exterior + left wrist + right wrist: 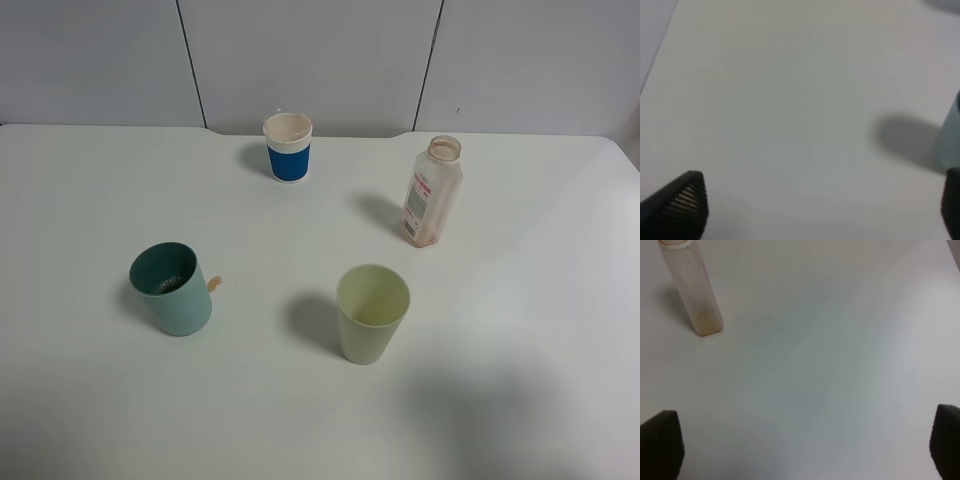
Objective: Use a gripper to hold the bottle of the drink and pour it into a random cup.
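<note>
Right, I see the bottle (432,192) upright at upper right, the teal cup (171,288) at lower left; both the left tool (820,205) and right tool (805,445) gape wide, empty, above the tabletop (300,420).

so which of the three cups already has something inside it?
The teal-green cup at the table's left. Speckled bits show in its dark interior. The yellow-green cup looks empty; the blue-banded paper cup's inside can't be fully seen.

The table (90,420) lies bare along its near edge and between the four standing things, which are well apart. From the centre, the paper cup (288,148) stands at 12 o'clock, the bottle (431,192) at 2, the pale cup (372,313) at 5 and the teal cup (172,288) at 8.
</note>
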Motion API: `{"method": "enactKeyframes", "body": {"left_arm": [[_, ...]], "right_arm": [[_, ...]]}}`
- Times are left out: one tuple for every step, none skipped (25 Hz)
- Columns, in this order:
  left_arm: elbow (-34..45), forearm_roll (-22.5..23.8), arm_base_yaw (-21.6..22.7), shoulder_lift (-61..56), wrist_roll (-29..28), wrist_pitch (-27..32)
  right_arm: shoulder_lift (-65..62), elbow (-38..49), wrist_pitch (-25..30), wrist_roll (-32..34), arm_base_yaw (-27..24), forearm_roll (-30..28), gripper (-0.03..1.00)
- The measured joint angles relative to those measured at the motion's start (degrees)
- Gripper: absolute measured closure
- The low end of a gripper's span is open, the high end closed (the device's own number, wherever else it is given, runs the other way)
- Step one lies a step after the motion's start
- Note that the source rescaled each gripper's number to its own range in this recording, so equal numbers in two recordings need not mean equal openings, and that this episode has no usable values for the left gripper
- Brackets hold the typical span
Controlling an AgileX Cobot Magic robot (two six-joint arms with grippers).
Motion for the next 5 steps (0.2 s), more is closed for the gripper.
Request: {"method": "enactKeyframes", "body": {"left_arm": [[0.0, 0.0, 0.0, 0.0, 0.0, 0.0], [0.0, 0.0, 0.0, 0.0, 0.0, 0.0], [0.0, 0.0, 0.0, 0.0, 0.0, 0.0], [0.0, 0.0, 0.0, 0.0, 0.0, 0.0], [0.0, 0.0, 0.0, 0.0, 0.0, 0.0]], "right_arm": [[0.0, 0.0, 0.0, 0.0, 0.0, 0.0, -0.03], [0.0, 0.0, 0.0, 0.0, 0.0, 0.0, -0.03], [0.0, 0.0, 0.0, 0.0, 0.0, 0.0, -0.03], [0.0, 0.0, 0.0, 0.0, 0.0, 0.0, -0.03], [0.0, 0.0, 0.0, 0.0, 0.0, 0.0, -0.03]]}}
